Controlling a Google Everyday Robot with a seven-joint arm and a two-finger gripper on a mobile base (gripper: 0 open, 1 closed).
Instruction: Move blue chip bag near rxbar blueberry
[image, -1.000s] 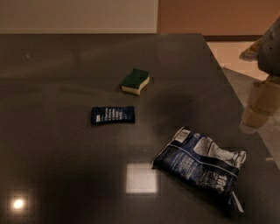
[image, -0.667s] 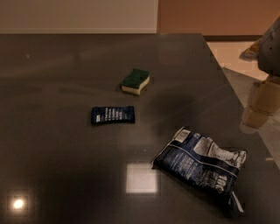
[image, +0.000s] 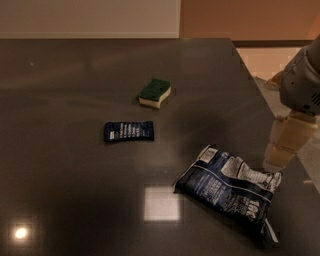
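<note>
At the right edge of the desk (image: 75, 90), the end effector (image: 278, 159) hung just beside the blue chip bag (image: 227, 190), seemingly poised to grasp it; it was open. The bag lay well apart from the rxbar blueberry (image: 129, 131).

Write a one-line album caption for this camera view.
The gripper hangs by the blue chip bag at right; a blue bar wrapper and sponge lie farther left.
</note>
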